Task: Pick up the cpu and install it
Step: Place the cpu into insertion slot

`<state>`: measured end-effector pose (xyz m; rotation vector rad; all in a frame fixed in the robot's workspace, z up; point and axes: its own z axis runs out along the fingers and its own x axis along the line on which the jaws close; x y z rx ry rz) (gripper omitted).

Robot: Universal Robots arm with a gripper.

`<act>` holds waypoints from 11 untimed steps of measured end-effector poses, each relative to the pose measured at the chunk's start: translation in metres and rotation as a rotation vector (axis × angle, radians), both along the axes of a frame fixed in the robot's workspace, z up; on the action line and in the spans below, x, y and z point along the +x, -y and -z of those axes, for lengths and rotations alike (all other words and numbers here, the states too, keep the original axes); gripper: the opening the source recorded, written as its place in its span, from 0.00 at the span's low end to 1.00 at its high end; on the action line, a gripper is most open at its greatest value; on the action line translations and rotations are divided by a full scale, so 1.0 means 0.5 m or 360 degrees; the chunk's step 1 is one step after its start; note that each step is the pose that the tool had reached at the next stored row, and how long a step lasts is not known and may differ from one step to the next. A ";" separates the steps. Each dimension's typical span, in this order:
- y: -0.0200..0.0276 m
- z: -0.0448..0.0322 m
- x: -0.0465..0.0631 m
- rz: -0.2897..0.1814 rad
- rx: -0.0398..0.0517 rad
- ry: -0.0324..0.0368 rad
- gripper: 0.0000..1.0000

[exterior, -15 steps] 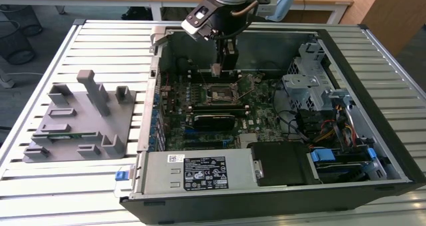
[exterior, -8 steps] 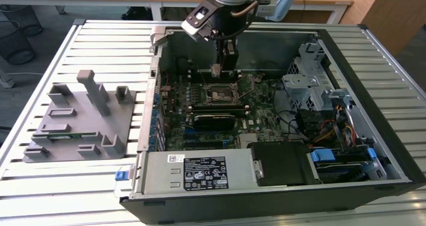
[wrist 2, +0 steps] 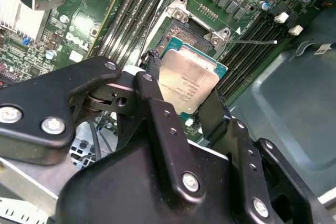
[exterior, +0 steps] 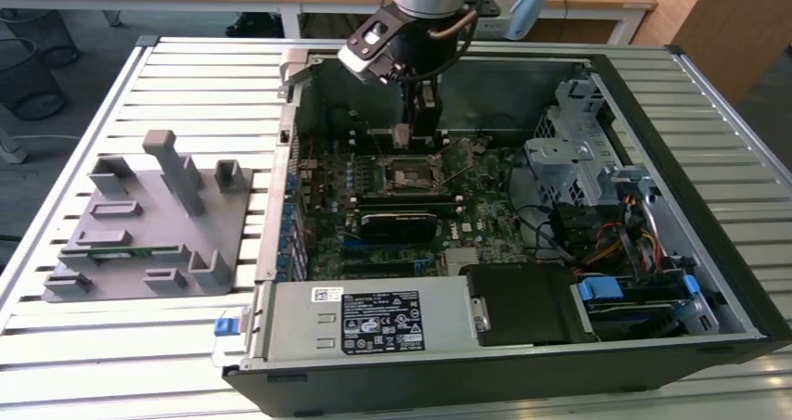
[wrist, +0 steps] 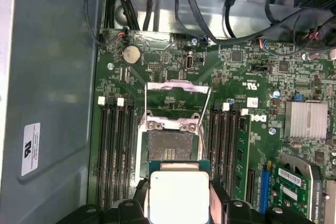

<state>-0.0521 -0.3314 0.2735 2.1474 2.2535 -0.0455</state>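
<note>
slatted metal table (exterior: 185, 77) carries an open computer case (exterior: 693, 160) lying on its side, with desks behind it. the gripper (exterior: 406, 134) hangs inside the case over the green motherboard (exterior: 371, 207). its two black fingers (wrist 2: 152, 98) are closed on opposite edges of the cpu (wrist 2: 191, 82), whose silvery top faces the cameras in both wrist views. just beyond the fingertips and lower down, apart from the chip, sits the open socket (wrist: 168, 148), its metal retaining frame swung back and its contacts bare. rows of memory slots (wrist: 113, 150) run along either side of the socket. a grey fixture block (exterior: 148, 216) stands on the table well away from the gripper, outside the case
</note>
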 end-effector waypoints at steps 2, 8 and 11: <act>-0.0015 0.003 0.000 -0.0006 0.0000 0.0000 0.54; -0.0055 0.016 0.002 -0.0006 0.0000 0.0000 0.54; -0.0101 0.023 0.003 -0.0007 -0.0001 0.0000 0.54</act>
